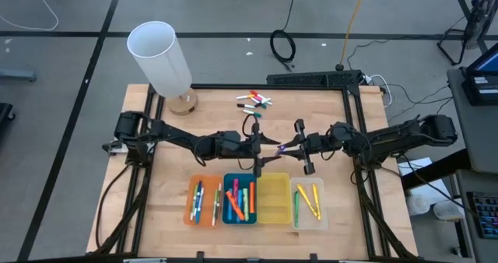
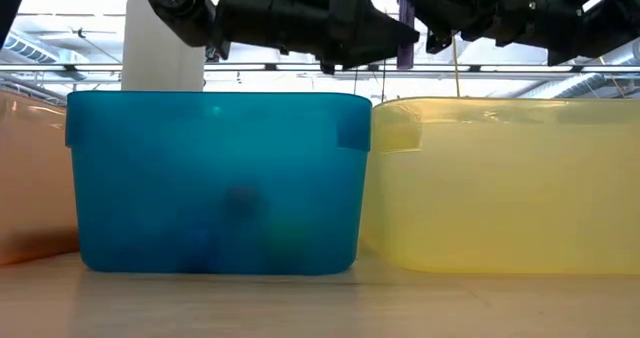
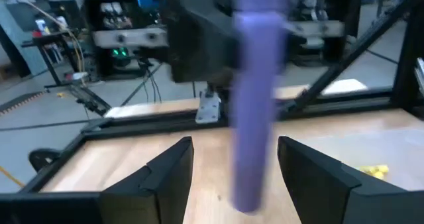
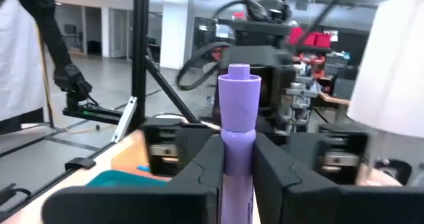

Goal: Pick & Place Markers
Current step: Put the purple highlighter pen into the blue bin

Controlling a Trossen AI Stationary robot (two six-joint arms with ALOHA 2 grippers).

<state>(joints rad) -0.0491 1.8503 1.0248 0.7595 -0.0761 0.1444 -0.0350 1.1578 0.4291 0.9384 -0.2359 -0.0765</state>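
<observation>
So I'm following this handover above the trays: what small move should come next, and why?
Probably the left hand should close on the purple marker. The right hand grips that marker, its free end hangs between the left hand's open fingers, and nothing there touches it yet.

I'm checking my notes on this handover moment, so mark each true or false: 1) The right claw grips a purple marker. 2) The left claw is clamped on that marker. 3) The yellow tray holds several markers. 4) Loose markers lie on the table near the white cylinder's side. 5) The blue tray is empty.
1) True: the right claw is shut on the purple marker.
2) False: the left claw stands open around it, fingers apart from it.
3) False: the yellow tray looks empty.
4) True: loose markers lie beyond the arms, right of the white cylinder.
5) False: the blue tray holds several markers.
</observation>
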